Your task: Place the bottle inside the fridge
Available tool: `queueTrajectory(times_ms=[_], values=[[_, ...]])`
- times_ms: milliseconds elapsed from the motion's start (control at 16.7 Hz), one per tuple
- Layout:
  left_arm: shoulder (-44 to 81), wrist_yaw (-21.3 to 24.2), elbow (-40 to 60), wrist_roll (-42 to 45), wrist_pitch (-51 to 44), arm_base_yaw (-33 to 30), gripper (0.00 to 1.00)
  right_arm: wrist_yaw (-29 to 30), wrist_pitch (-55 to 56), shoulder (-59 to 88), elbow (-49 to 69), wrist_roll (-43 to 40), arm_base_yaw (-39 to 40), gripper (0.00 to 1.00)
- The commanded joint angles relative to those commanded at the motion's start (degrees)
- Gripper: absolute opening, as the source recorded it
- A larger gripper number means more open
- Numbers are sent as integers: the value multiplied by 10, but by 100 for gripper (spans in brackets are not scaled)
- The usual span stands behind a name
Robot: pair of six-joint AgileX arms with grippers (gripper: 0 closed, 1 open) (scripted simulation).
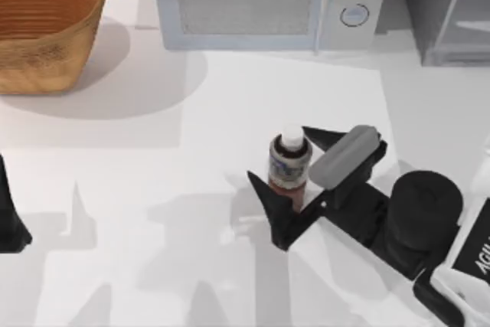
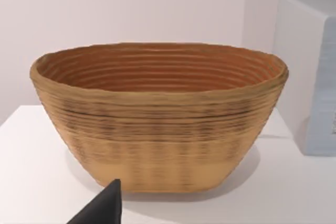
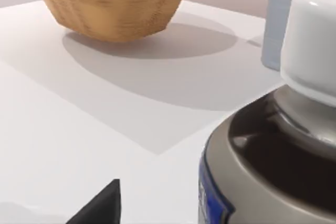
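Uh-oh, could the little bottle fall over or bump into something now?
It might. The small brown bottle with a white cap stands upright between the spread fingers of the right gripper, which do not look closed on it, so a crooked squeeze could tip it. The grey fridge with a pale door panel sits at the table's far right, beside the light-coloured microwave, so the bottle could knock against that. The left arm is parked at the left edge.

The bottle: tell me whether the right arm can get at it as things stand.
Probably yes. The right gripper already has its open fingers on either side of the upright bottle, with nothing between them and it. The left gripper sits parked at the table's left edge, out of the way.
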Motion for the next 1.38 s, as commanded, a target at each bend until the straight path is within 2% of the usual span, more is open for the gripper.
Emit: queueTrajectory(times_ms=[240, 1020, 1380], values=[[0, 0, 0, 0, 0, 0, 100, 0, -1, 1, 2, 0, 0, 100], [0, 0, 0, 0, 0, 0, 100, 0, -1, 1, 2, 0, 0, 3], [0, 0, 0, 0, 0, 0, 100, 0, -1, 1, 2, 0, 0, 1]])
